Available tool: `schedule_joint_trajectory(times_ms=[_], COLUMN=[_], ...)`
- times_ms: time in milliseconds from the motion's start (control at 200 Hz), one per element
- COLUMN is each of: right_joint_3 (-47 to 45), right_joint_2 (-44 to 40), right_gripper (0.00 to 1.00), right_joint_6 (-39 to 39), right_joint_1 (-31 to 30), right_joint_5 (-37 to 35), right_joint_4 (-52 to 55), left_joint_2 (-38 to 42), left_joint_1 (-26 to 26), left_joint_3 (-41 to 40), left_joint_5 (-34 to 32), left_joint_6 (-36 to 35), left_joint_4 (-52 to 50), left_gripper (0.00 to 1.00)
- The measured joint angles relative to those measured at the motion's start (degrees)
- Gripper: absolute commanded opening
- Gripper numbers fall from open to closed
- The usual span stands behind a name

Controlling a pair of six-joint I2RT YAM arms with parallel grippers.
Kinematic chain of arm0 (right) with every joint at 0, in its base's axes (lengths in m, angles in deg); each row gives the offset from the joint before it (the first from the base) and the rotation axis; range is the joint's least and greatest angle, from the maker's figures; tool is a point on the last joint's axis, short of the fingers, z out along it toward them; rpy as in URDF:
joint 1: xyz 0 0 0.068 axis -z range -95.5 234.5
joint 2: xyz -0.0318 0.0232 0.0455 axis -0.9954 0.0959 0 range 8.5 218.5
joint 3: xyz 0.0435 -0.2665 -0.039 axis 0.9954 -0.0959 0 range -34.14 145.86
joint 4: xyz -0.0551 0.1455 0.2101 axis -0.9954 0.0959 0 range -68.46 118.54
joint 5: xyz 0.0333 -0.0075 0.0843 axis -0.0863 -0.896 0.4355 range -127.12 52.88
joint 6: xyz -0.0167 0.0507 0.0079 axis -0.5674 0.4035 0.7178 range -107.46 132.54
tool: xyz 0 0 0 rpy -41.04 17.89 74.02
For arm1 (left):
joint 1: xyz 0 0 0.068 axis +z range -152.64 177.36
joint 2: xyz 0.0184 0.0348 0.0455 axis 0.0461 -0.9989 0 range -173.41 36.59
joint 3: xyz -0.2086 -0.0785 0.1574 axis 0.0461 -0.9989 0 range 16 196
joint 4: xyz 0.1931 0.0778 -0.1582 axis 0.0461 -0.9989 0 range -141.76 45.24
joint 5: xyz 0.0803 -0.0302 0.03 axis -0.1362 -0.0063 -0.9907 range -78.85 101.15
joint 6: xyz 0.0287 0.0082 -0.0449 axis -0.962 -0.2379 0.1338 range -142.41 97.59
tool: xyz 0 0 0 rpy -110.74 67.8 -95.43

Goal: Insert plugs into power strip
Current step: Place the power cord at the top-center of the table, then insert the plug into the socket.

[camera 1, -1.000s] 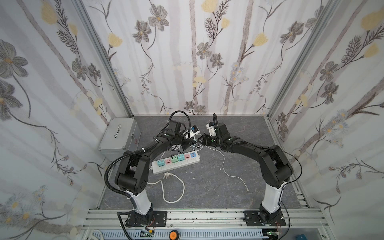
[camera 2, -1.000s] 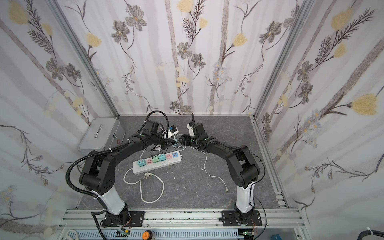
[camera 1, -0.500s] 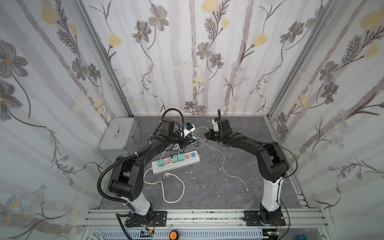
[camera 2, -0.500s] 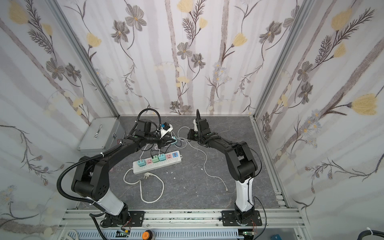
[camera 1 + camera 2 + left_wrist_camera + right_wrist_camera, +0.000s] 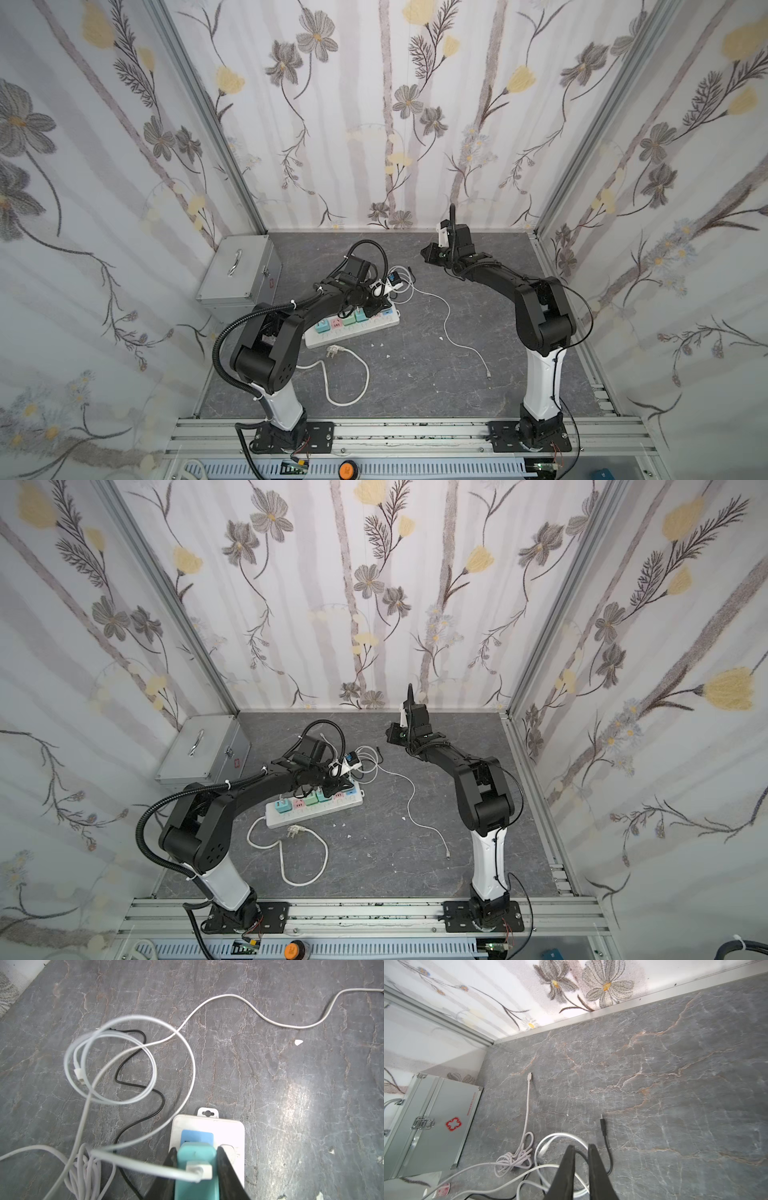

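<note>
My left gripper is shut on a teal plug, its white cable looping away to one side. The plug hangs just over the blue socket at the far end of the white power strip. In both top views the left gripper is low over that end of the power strip. Teal and mint plugs stand in the strip. My right gripper is raised near the back wall, its jaws a narrow gap apart with nothing between them.
A grey metal box stands at the back left. The strip's thick cord and its three-prong plug lie in front of it. Loose white cables and a black cable trail over the stone floor.
The grippers were close together behind the strip. My right gripper has drawn back toward the wall and narrowed its jaws. My left gripper has come down over the strip's end with the plug.
</note>
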Motion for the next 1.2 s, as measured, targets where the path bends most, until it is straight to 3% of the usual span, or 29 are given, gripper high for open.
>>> schedule_joint_trajectory(times_ms=[65,170,330,730,1199], right_joint_3=[-0.39,-0.55,-2.67,-10.67,-13.79], right_joint_2=[-0.11,-0.13,-2.75,-13.60,-17.44], right_gripper=[0.20,0.39,0.48,0.59,0.62], right_joint_6=[-0.28,-0.79,-2.69,-6.82,-7.89], right_joint_1=[-0.02,-0.46,-1.36,-5.86,-8.41], right_joint_5=[0.00,0.37,0.42,0.94,1.66], right_joint_4=[0.02,0.22,0.68,3.26,3.28], left_joint_2=[0.00,1.09,3.23,3.67,3.56], left_joint_1=[0.11,1.49,3.43,4.31,4.24], left_joint_3=[-0.24,-2.01,-3.65,-4.09,-4.31], left_joint_5=[-0.52,-0.42,-0.63,2.82,3.50], left_joint_6=[-0.09,0.63,2.08,2.29,2.93], left_joint_4=[0.74,2.43,2.27,-0.63,-0.92], left_gripper=[0.00,0.00,0.00,0.00,0.00])
